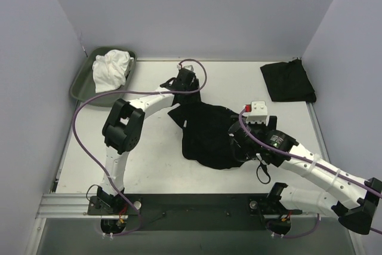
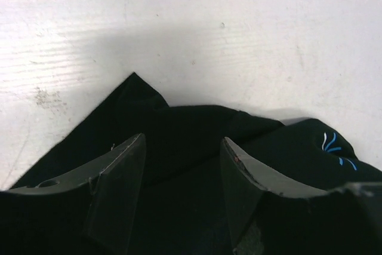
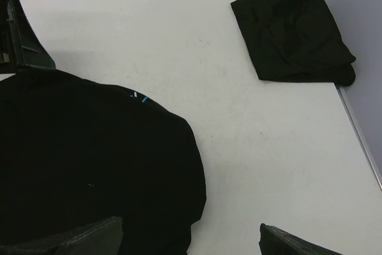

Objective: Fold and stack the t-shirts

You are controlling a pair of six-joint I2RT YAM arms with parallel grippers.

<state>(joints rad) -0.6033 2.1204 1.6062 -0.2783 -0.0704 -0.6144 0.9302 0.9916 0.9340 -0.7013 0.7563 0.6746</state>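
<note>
Near the centre of the overhead view, on the white table (image 1: pixel 149 141), lies a crumpled black short-sleeved t-shirt of thin soft cloth (image 1: pixel 206 132), not yet spread flat; both arms reach to it, probably to take opposite edges so the cloth can be drawn smooth before folding; the left gripper (image 2: pixel 182 141) hangs over the shirt's upper-left corner with its jaws apart, cloth beneath them and nothing pinched; a small blue mark (image 2: pixel 334 147) shows at the right of that wrist view; the right gripper (image 3: pixel 191 224) stands wide open at the bottom of its own view, one finger over black cloth and the other over bare table, so it straddles the shirt's right-hand edge, a fair stance for closing on the hem; a second black t-shirt (image 1: pixel 288 82), folded into a rough rectangle, sits well apart in the upper right, seemingly the base of the stack; a shallow grey-green plastic tray (image 1: pixel 82 83) in the upper left holds a bunched white cloth (image 1: pixel 111 70).
</note>
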